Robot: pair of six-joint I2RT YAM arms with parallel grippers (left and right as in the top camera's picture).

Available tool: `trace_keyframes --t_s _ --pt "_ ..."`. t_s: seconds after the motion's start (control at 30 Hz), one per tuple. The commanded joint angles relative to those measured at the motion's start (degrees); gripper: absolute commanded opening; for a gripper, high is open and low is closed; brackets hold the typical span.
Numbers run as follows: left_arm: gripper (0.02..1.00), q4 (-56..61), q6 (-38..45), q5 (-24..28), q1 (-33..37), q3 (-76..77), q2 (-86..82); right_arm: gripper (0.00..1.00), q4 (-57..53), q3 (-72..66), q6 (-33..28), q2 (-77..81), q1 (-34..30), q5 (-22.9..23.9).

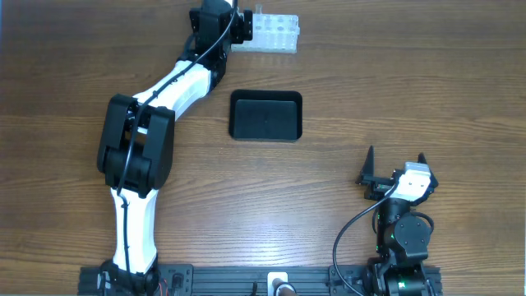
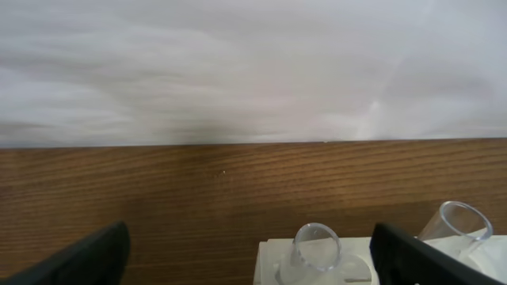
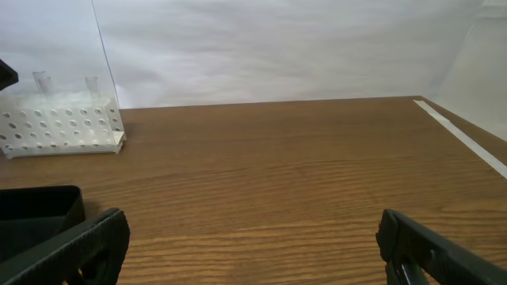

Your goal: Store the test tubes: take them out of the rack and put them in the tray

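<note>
Well, my left gripper [image 2: 253,273] stood wide open, its two dark fingers spread far apart and gripping nothing. In the gap between them, just ahead, I saw a clear round-rimmed test tube [image 2: 317,247] standing upright in the white perforated plastic rack [image 2: 273,265], and neither finger touched it. A second clear tube [image 2: 463,223] leaned a little in the same rack, just past the outer side of one finger. Beyond the rack lay the brown wooden table [image 2: 198,182], and past its edge a pale wall.

Back from that gripper, toward my left arm's base and a little to its right, sat the black rectangular plastic tray [image 1: 265,115], near the rack but not touching it.

My right gripper [image 3: 253,253] was also open, its fingers parted wide over bare wood close to its own base, holding nothing. From it the tray lay ahead and off to the left, well apart. The rack stood farther still in the same direction, with both tubes poking up from its top.
</note>
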Motion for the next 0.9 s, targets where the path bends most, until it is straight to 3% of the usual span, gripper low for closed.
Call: trace_keyframes --t_s 0.03,0.43,0.9 --pt "0.939 1.2 -0.6 -0.7 -0.2 1.6 1.0 0.991 -0.1 -0.3 0.1 -0.5 0.0 0.7" --pt "0.864 4.2 -0.6 -0.7 -0.9 1.6 3.3 0.991 -0.1 -0.3 0.1 -0.5 0.0 0.7" --pt "0.614 5.5 -0.6 -0.7 -1.4 1.9 4.7 0.993 0.0 -0.3 0.1 -0.5 0.0 0.7"
